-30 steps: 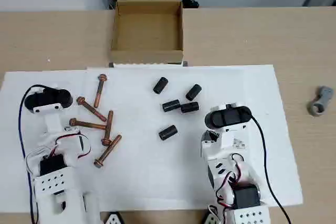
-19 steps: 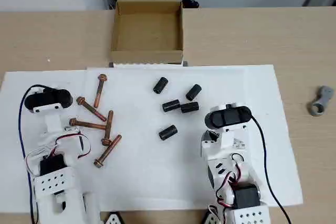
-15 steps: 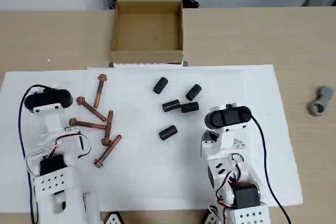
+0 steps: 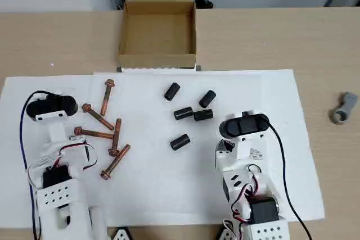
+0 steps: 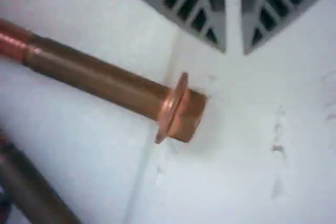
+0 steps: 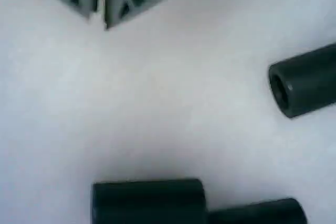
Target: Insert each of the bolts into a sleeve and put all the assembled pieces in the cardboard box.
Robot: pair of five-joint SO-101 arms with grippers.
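High view. Box (image 4: 157, 60) at 12 o'clock on the desk (image 4: 56, 43), top open, cardboard floor showing. White sheet (image 4: 152, 189) lies in front of it, its far edge just beside the box's near wall.

Bolts (image 4: 93, 133): five, loose on the sheet at 9 o'clock from its centre, in a rough cluster, some touching. Sleeves (image 4: 179, 141): five, loose, one near the centre and the others toward 12–1 o'clock. Two of them lie end to end, touching. No bolt sits in a sleeve.

Left arm (image 4: 53, 139) at 8 o'clock on the sheet, at the bolts' 9 o'clock side. Right arm (image 4: 244, 150) at 4 o'clock, with the sleeves at its 10–11 o'clock.

Left wrist view. Left hand (image 5: 234, 45): jaws drawn to a narrow slit, holding nothing, close over the sheet. One bolt's head lies just beside the tips, not between them.

Right wrist view. Right hand (image 6: 101, 17): jaws likewise at a narrow slit, holding nothing. Three sleeves lie near it, apart from the tips.

Grey part (image 4: 343, 108) on the bare desk at 3 o'clock, off the sheet.
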